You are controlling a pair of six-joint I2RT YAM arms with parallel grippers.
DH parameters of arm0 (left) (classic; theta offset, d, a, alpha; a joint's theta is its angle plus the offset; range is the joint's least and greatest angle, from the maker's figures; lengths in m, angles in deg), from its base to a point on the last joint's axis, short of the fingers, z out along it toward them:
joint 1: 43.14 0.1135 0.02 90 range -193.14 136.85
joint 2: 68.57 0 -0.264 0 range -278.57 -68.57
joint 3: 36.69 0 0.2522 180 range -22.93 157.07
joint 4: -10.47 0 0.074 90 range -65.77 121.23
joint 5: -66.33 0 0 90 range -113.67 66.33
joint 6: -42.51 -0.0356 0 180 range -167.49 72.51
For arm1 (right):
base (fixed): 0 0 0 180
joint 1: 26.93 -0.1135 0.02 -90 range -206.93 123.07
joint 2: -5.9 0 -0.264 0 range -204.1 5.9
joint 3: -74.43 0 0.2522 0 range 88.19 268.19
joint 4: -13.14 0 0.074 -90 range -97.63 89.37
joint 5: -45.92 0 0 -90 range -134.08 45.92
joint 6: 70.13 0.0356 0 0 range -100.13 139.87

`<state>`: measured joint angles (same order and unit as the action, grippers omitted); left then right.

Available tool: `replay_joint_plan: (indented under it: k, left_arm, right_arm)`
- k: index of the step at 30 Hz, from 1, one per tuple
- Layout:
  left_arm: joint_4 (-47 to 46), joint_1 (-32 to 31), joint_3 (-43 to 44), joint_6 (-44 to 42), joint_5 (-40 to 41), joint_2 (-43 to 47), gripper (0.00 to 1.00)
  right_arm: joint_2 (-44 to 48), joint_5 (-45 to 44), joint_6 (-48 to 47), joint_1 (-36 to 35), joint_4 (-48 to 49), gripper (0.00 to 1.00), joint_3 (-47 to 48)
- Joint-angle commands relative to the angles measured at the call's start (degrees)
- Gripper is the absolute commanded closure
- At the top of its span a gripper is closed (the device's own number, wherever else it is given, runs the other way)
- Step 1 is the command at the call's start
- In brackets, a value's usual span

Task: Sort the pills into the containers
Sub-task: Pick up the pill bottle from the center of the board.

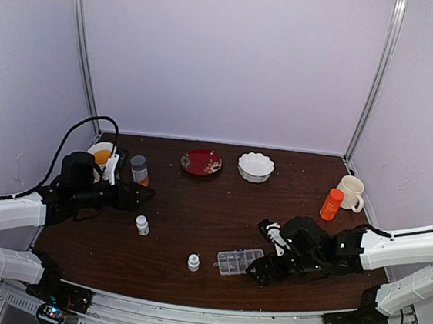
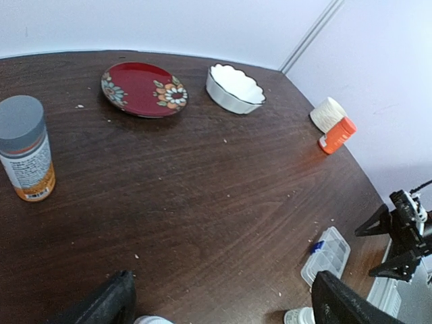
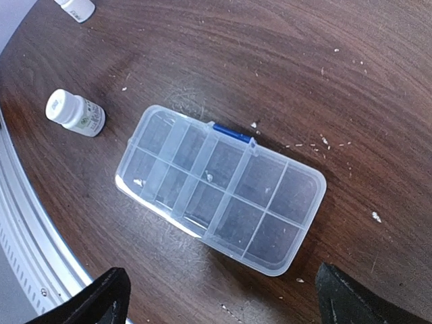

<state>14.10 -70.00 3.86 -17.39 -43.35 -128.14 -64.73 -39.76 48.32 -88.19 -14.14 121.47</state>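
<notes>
Left fingers (image 2: 101,304) spread apart, holding nothing, at mid-left of overhead view. Small round white-capped bottle (image 3: 74,113) on dark wood-grain counter (image 1: 195,222). Lower centre: flat clear-plastic pill box (image 3: 219,189), rectangular, round-cornered, two rows of cells, nothing inside. Right fingers (image 3: 364,297) apart just right of it.
</notes>
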Motion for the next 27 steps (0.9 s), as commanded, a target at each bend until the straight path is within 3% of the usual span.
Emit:
replay_joint_plan:
  k: [1, 9, 18, 22, 27]
  left_arm:
    - [3.64, -3.73, 0.42, 0.24, 0.17, 3.31, 0.06]
    - [8.32, -11.49, -0.74, 0.92, 5.0, 6.71, 0.07]
    - [14.69, -28.82, 5.27, 1.39, 22.52, 0.37, 0.05]
    - [14.59, -29.82, 5.61, 2.47, 25.07, -1.83, 0.06]
    - [14.5, -29.46, 3.71, 4.76, 32.88, 1.57, 0.06]
  right_arm:
    - [-3.03, -7.86, 4.45, -2.82, -1.28, 0.01, 0.46]
    - [-4.58, -11.51, 6.69, -5.24, -2.08, 0.02, 3.47]
    - [-6.1, -12.0, 8.49, -5.52, -4.3, 0.04, 6.21]
    - [-4.58, -8.5, 6.16, -6.09, -2.22, 0.08, 8.21]
    - [-8.74, -9.11, 2.42, -9.82, -6.19, 0.11, 17.27]
